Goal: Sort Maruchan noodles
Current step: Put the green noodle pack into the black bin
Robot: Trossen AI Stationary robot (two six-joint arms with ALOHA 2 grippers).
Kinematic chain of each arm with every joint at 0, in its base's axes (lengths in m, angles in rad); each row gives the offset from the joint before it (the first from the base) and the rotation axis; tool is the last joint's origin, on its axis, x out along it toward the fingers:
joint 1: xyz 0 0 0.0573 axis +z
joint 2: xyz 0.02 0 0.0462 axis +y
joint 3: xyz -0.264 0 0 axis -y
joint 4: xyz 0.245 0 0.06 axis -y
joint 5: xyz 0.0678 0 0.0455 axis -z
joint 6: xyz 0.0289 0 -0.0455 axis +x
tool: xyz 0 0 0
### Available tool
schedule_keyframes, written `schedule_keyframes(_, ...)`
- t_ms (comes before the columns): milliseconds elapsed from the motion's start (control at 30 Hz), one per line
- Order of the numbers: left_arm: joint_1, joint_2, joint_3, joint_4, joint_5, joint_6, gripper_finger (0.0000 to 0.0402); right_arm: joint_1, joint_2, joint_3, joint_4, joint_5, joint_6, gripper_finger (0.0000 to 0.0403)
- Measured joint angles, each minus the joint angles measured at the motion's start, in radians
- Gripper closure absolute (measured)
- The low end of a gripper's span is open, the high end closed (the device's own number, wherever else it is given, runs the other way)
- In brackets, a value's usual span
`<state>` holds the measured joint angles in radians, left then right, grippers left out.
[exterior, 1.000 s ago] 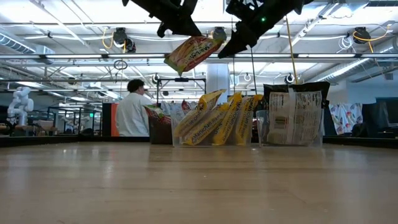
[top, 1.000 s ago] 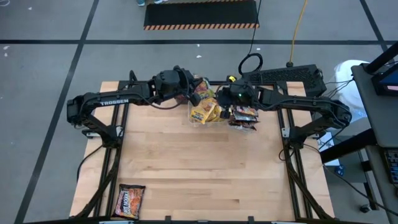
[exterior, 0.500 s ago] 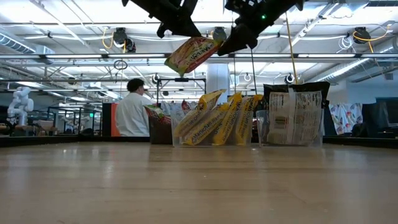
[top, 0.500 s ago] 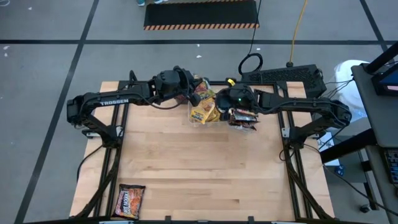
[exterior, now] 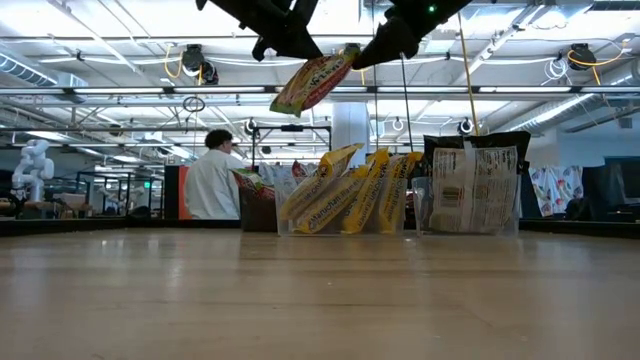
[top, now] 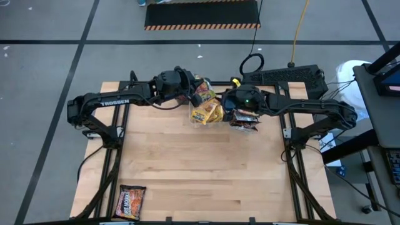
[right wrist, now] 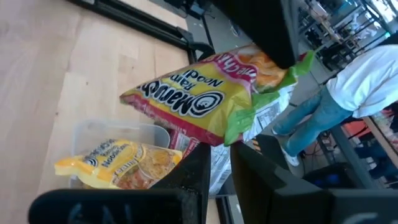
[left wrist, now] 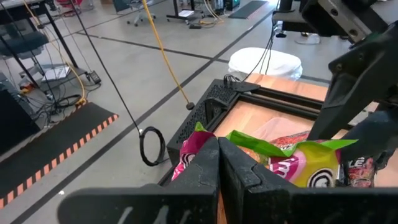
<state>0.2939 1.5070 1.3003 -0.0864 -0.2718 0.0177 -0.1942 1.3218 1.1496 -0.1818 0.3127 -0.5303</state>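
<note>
A green-edged yellow and pink Maruchan noodles packet (exterior: pixel 312 82) hangs in the air above the tubs at the table's far edge, also shown in the high view (top: pixel 207 95). My left gripper (left wrist: pixel 219 148) is shut on it from the table's left, and my right gripper (right wrist: pixel 229 155), slightly open, holds it from the right. Below, yellow packets (exterior: pixel 345 195) stand on edge in a clear tub (top: pixel 206 115). Dark packets (exterior: pixel 472 188) fill the tub beside it. One dark red packet (top: pixel 130 202) lies flat at the table's near left corner. My left gripper pinches the packet's green sealed edge (left wrist: pixel 233 139) between its two shut fingers, near one end of that edge. The fingers come slanting down from the table's left. The packet is lifted clear. My right gripper pinches the same green edge (right wrist: pixel 232 132) near its other end, coming from the table's right. That end (exterior: pixel 350 52) stands highest, and the packet slopes down from it, clear of the tubs.
A third tub (exterior: pixel 258 200) with green-edged packets stands left of the yellow ones. A dark keyboard-like box (top: pixel 287 76) lies past the far right edge. A person in white (exterior: pixel 212 180) stands in the room behind. Bare wood (top: pixel 206 162) covers the table's middle and near part.
My right gripper has risen and rolled a little, taking its end of the packet up with it. The packet now slopes more steeply, while the end at my left gripper has stayed in place.
</note>
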Motion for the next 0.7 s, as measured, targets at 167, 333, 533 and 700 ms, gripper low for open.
schedule_keyframes(167, 0.0, 0.0, 0.0, 0.0, 0.0, 0.0, 0.0401, 0.0, -0.01, 0.0, 0.0, -0.003, 0.061, 0.0344)
schedule_keyframes(333, 0.0, 0.0, 0.0, 0.0, 0.0, 0.0, 0.0401, 0.0, -0.01, 0.0, -0.001, -0.053, 0.072, 0.0344)
schedule_keyframes(533, 0.0, 0.0, 0.0, 0.0, 0.0, 0.007, 0.0401, 0.0, -0.016, 0.0, 0.026, -0.189, 0.104, 0.0344)
schedule_keyframes(700, 0.0, 0.0, 0.0, 0.0, 0.0, 0.006, 0.0401, 0.0, -0.015, 0.0, 0.05, -0.187, 0.143, 0.0344)
